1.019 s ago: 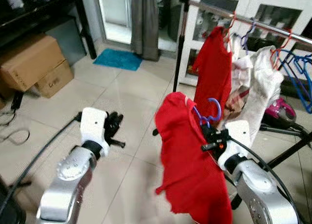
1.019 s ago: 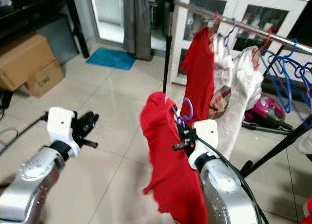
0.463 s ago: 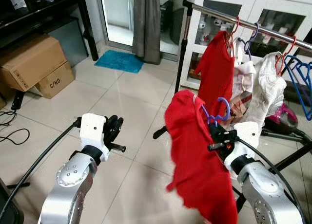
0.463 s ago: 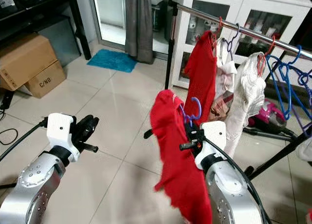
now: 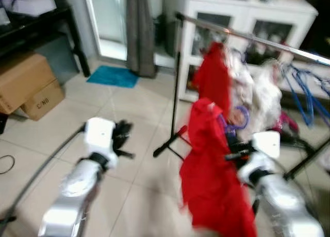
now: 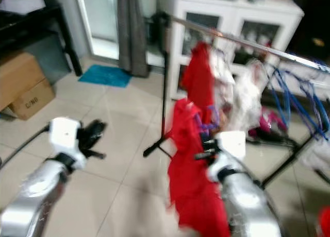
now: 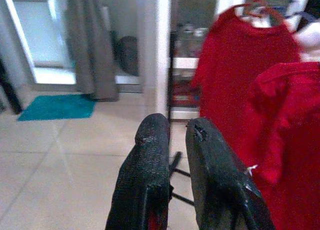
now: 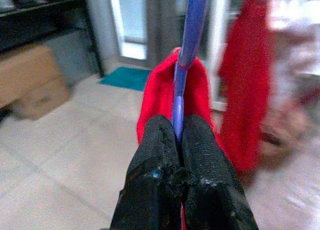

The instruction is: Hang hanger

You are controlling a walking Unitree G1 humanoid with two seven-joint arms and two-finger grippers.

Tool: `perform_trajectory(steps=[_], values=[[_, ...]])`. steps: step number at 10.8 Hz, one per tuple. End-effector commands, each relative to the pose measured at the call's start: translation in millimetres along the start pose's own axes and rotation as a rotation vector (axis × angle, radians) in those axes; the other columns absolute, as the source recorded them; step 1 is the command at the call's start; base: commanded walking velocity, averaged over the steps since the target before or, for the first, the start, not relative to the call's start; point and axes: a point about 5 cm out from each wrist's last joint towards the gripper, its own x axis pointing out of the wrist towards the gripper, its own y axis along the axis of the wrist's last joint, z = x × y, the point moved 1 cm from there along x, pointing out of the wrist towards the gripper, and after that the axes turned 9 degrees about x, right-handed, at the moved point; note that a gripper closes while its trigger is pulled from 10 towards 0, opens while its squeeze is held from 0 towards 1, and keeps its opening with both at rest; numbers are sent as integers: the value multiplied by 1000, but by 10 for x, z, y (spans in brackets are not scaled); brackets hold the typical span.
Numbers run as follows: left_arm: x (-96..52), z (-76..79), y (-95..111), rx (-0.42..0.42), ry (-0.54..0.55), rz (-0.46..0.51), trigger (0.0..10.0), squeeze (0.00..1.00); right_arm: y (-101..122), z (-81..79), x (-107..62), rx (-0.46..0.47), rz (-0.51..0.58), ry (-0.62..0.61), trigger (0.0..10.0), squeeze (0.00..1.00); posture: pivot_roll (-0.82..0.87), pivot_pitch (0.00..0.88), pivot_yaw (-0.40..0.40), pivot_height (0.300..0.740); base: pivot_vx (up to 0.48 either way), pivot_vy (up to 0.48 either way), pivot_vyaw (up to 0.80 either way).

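**Right gripper holds purple hanger with red shirt near the clothes rail**

The head views are blurred, so fine detail is uncertain. The right gripper (image 8: pixel 176 140) sits right of centre in the eye views, its two black fingers pressed tight on the stem of one purple hanger (image 8: pixel 187 45). The hook of that hanger curls just above the gripper, and one red shirt (image 5: pixel 211 170) drapes from it, falling to the lower edge of the frame. The held hanger is below the clothes rail (image 5: pixel 247 37), not on it.

The rail runs from upper centre toward the right edge, carried on one black upright pole (image 5: pixel 177 82) whose foot rests on the tiled floor (image 5: pixel 134 108). On the rail hang one second red shirt (image 5: pixel 212 77), pale garments (image 5: pixel 258 92) whose count is unclear in the blur, and several empty blue hangers (image 5: pixel 304 95) at the right, too smeared to count. A white cabinet (image 5: pixel 268 15) with glass doors stands behind the rail.

The left gripper (image 7: pixel 172 132) is held out at lower left of the eye views, over bare floor, gripping nothing; its two fingers stand almost together, with only a narrow slit between them.

In the upper left, two cardboard boxes (image 5: pixel 26 87) sit one on top of the other beneath a dark shelf. One teal mat (image 5: pixel 112 76) lies before a doorway, beside one grey curtain (image 5: pixel 138 31).
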Motion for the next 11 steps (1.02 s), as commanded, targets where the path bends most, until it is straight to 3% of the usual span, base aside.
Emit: perform_trajectory(steps=[1, 11], values=[[22, 32, 17, 2, -13, 6, 10000, 0, 121, 7, -14, -33, 57, 17, 10000, 0, 86, 0, -11, 740, 296, 0, 0], [50, 71, 14, 5, -40, 6, 10000, 0, 129, 33, -22, -33, 62, 0, 10000, 0, 77, 0, -5, 740, 238, 0, 0]])
